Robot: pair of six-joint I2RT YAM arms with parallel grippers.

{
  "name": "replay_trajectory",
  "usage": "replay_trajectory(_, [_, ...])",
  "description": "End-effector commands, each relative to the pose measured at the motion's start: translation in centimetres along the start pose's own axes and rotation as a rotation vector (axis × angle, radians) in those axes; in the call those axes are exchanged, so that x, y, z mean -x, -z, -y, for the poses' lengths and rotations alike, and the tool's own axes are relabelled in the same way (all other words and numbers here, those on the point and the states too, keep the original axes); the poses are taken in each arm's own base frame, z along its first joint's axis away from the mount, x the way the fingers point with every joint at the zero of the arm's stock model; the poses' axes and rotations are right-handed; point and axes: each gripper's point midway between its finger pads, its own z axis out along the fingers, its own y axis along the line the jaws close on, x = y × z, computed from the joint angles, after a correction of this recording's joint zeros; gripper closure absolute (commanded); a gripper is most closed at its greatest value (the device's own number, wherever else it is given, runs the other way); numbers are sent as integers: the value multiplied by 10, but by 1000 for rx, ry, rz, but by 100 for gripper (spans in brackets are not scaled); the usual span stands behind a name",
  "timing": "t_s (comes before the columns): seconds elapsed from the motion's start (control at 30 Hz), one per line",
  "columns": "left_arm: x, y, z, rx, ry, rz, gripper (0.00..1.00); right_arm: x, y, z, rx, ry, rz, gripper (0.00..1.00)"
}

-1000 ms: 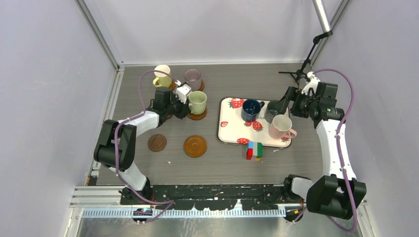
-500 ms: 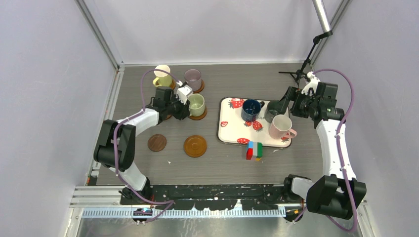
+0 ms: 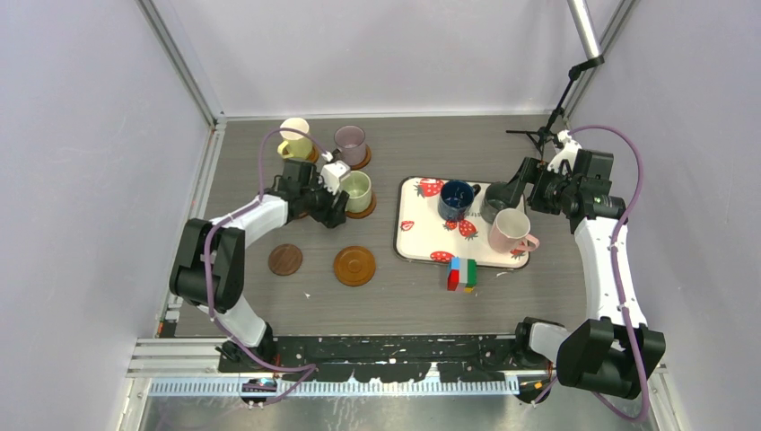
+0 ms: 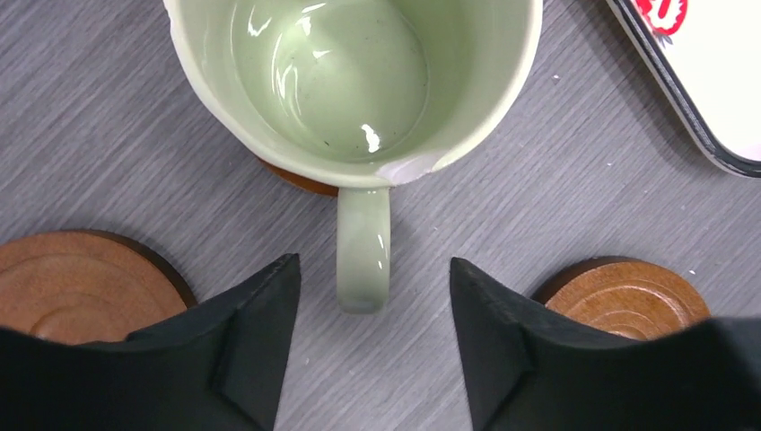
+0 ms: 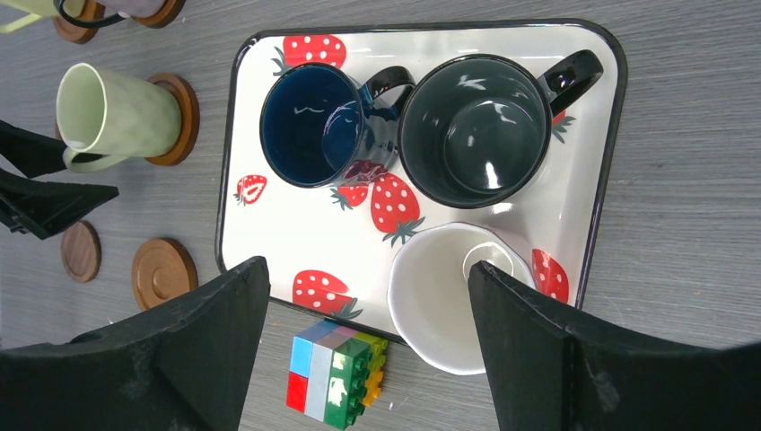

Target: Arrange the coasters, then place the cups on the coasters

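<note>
The left gripper (image 4: 372, 265) stands part open, its fingers either side of the green cup's (image 4: 359, 81) handle, not touching it. That cup sits upright on a coaster (image 4: 301, 178). A dark coaster (image 3: 285, 259) and a lighter coaster (image 3: 354, 266) lie bare nearby. The yellow cup (image 3: 294, 139) and mauve cup (image 3: 350, 141) stand on coasters behind. The right gripper (image 5: 366, 265) hangs wide and empty over the tray (image 5: 287, 242), which holds the blue cup (image 5: 310, 126), grey cup (image 5: 471, 130) and pink cup (image 3: 511, 232).

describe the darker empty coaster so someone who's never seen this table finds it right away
Find the white strawberry tray on the table's right side, then look left to the two bare coasters nearer the front edge. The dark coaster is the one farther left, a deeper brown than the lighter coaster beside it.
</note>
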Motion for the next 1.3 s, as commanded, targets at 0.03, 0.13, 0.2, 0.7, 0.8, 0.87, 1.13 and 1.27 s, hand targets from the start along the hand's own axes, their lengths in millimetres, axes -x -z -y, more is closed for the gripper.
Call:
replay_trajectory(0.03, [35, 33, -2, 42, -34, 49, 26, 10, 3, -4, 19, 24, 45, 14])
replay_trajectory(0.13, [48, 55, 3, 53, -46, 67, 12, 11, 5, -5, 21, 35, 53, 13])
replay_trajectory(0.2, [59, 71, 8, 53, -60, 80, 4, 12, 7, -5, 20, 45, 57, 12])
replay_trajectory(0.7, [95, 76, 99, -119, -193, 7, 0, -3, 49, 29, -61, 344, -174, 13])
replay_trajectory(0.8, [91, 69, 105, -140, -192, -8, 0, -27, 62, 36, -13, 433, -306, 14])
replay_trajectory(0.87, [90, 65, 106, -145, -189, -13, 0, -40, 66, 42, 4, 488, -377, 14])
replay_trajectory(1.13, [88, 61, 105, -144, -184, -12, 0, -70, 56, 60, 76, 551, -540, 14])
replay_trajectory(1.27, [86, 60, 105, -142, -179, -16, 0, -81, 47, 63, 123, 558, -576, 16])
